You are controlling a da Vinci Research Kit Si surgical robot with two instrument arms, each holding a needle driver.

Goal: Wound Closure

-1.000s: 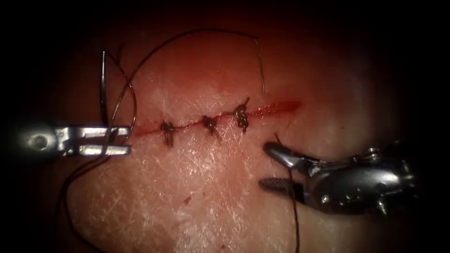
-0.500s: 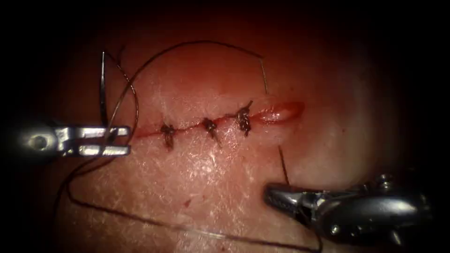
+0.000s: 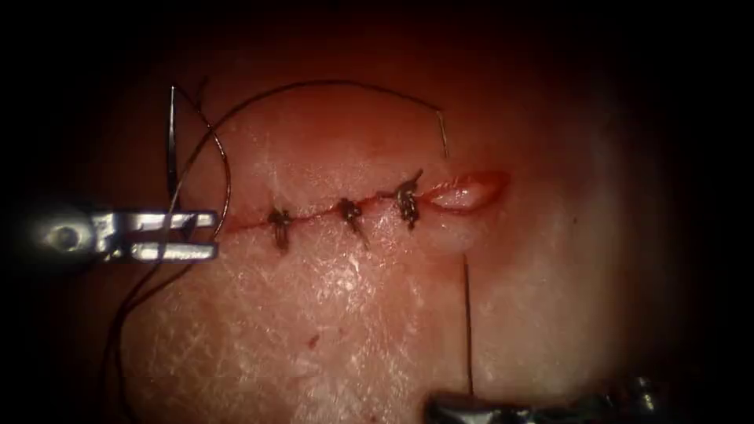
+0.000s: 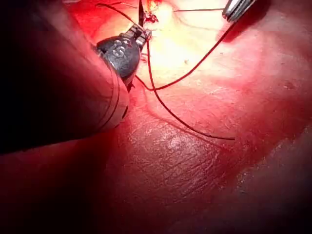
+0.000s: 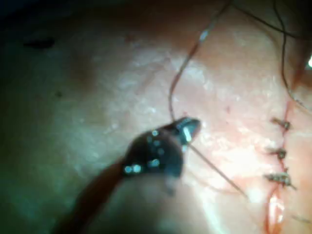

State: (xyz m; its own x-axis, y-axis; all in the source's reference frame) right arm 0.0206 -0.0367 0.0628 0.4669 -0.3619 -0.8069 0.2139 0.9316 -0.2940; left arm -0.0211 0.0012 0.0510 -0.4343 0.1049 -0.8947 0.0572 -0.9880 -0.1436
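The tissue carries a horizontal cut with three knotted stitches; its right end gapes. Left of the cut, my left tool is shut on the curved needle near its lower end, and the needle stands up clear of the tissue. The thread arcs over the cut, enters above the gaping end and comes out below it. At the lower edge my right tool is shut on that taut strand. The right wrist view shows the right tool gripping the thread.
Red fluid lines the cut. Slack thread hangs down on the left below the left tool. In the left wrist view the thread crosses the tissue between the left tool and the right tool.
My right tool shut on the thread below the cut and moved down to the lower edge, pulling thread through; the slack strand along the bottom is gone. The left tool stayed still.
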